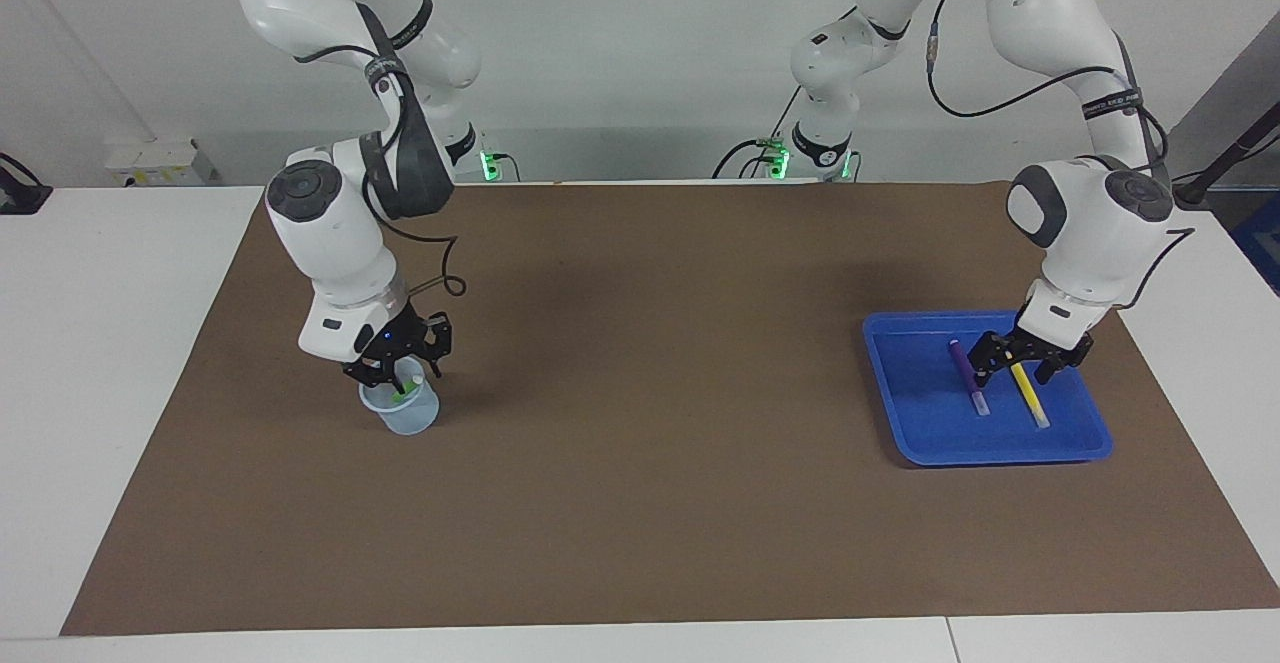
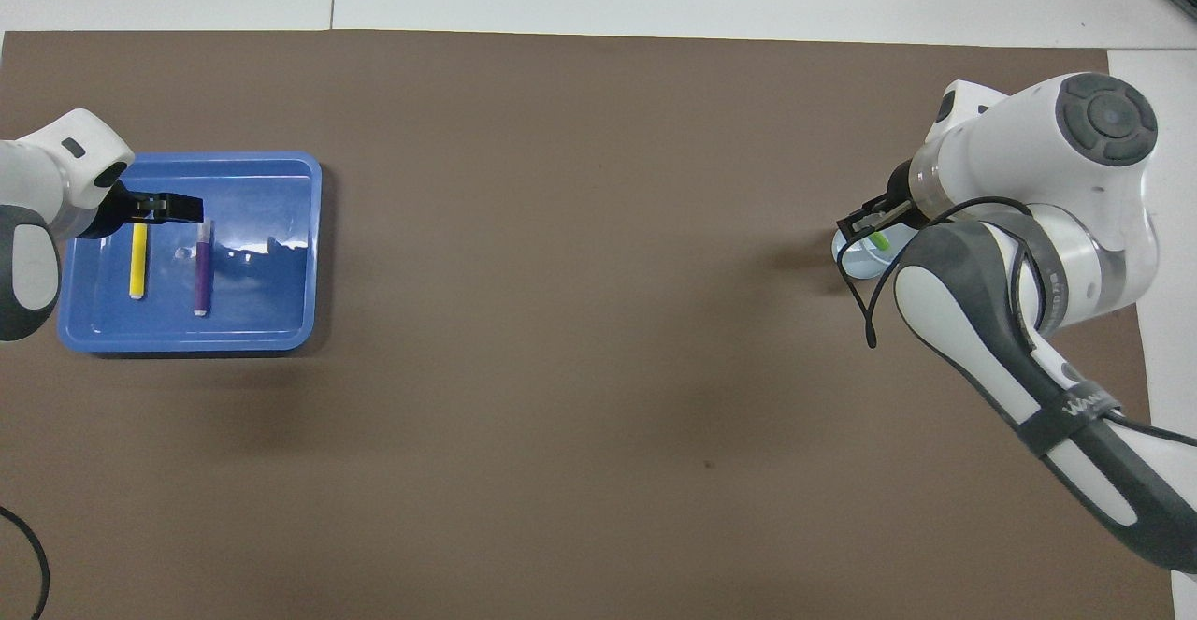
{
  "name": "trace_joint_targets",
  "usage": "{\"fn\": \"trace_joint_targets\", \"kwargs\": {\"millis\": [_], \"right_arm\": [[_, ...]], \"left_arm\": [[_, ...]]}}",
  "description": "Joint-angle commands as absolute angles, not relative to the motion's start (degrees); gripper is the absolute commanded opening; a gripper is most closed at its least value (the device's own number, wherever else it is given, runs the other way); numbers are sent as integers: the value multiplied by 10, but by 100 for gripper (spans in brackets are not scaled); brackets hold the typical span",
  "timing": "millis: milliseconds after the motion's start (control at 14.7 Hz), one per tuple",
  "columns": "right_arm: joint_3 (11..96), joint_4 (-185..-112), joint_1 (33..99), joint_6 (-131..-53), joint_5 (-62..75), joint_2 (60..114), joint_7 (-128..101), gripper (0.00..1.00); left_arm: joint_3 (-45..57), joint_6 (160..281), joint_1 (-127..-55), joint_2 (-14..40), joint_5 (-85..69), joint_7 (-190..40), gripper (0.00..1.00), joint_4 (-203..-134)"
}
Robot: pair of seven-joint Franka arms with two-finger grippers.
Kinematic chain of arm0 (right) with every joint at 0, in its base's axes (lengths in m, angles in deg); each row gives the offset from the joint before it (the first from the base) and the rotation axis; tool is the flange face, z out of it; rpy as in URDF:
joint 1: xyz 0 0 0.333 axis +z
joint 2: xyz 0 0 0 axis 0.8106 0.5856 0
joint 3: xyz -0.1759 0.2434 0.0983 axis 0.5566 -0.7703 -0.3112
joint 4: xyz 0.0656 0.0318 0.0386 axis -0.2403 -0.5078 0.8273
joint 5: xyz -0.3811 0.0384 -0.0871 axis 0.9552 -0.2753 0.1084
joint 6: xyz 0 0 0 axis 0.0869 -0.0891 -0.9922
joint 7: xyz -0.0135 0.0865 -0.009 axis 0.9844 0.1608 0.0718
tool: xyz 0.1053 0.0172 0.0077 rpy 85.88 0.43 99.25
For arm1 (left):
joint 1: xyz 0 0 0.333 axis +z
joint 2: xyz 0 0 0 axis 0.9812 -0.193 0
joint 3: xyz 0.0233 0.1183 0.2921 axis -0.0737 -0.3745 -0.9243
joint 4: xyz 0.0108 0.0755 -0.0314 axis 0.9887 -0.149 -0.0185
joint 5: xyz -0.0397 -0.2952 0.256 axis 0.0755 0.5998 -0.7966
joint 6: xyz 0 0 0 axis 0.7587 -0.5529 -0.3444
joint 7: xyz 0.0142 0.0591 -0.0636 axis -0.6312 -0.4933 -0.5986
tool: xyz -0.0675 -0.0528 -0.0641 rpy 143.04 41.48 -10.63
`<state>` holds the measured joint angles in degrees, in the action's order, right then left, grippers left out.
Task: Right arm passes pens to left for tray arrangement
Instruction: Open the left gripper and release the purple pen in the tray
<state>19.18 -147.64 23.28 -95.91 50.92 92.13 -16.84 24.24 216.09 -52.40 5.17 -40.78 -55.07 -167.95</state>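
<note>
Pale-blue translucent cup on brown mat, white table

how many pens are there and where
3. The yellow pen and purple pen lie side by side in the blue tray; the green pen stands in the pale cup under the right pincer.

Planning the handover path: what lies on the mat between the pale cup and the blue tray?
Nothing: between the cup and the tray only bare brown mat shows, in both views.
</note>
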Motion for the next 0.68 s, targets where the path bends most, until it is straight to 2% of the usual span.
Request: {"fn": "trace_joint_targets", "kwargs": {"millis": [0, 136, 613], "right_arm": [[189, -1515, 222, -987, 496, 904, -161, 51], [189, -1518, 221, -992, 496, 904, -164, 51], [189, -1515, 207, -985, 496, 905, -197, 36]], "left_arm": [[242, 2151, -521, 63, -419, -561, 100, -1684], [241, 2146, -520, 64, -419, -562, 100, -1684], [240, 2144, -509, 60, -412, -569, 100, -1660]]}}
